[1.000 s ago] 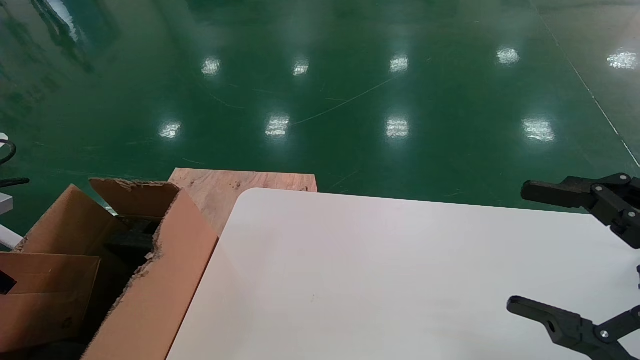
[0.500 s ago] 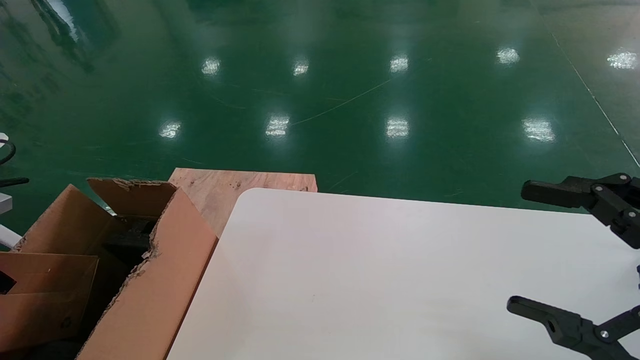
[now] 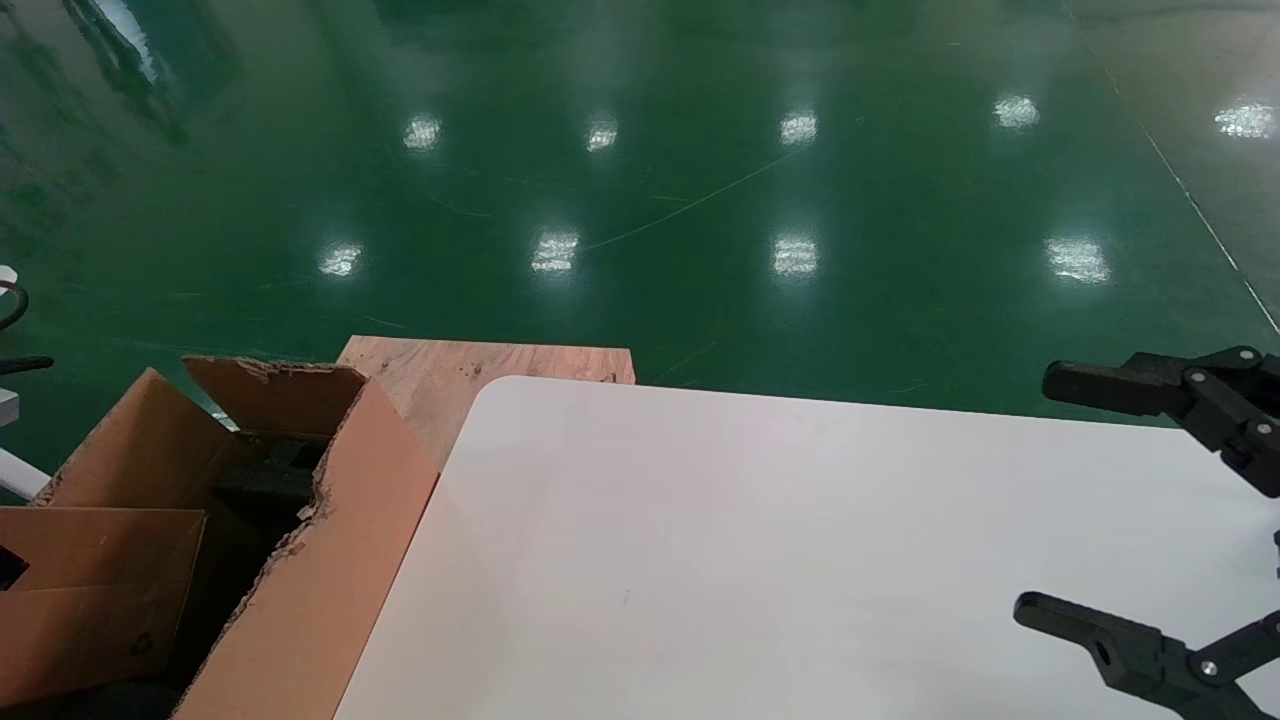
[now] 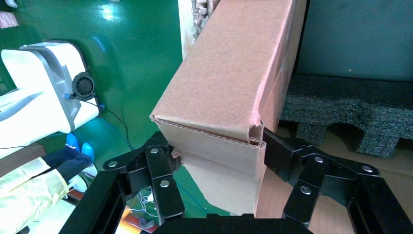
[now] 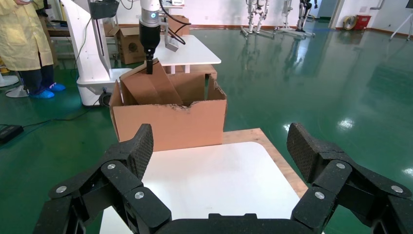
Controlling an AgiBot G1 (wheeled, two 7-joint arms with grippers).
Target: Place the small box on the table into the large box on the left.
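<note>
My left gripper [image 4: 216,151] is shut on one end of the small box [image 4: 229,92], a plain pinkish-brown carton. In the right wrist view the left arm's gripper [image 5: 149,66] holds the small box [image 5: 152,90] tilted, its lower part down inside the large box [image 5: 170,124]. From the head, the small box [image 3: 100,590] shows at the bottom left within the large box [image 3: 320,560], whose edges are ragged. My right gripper [image 3: 1035,495] hangs open and empty over the right end of the white table [image 3: 750,540].
Dark foam [image 4: 350,112] lies inside the carton. A plywood board [image 3: 440,375] pokes out beyond the table's far left corner. Farther off stand another white table [image 5: 190,48], a white robot base [image 5: 92,48] and a person in a yellow coat [image 5: 24,39].
The small box and the carton's near flap have shifted slightly to the right. The right arm has not moved.
</note>
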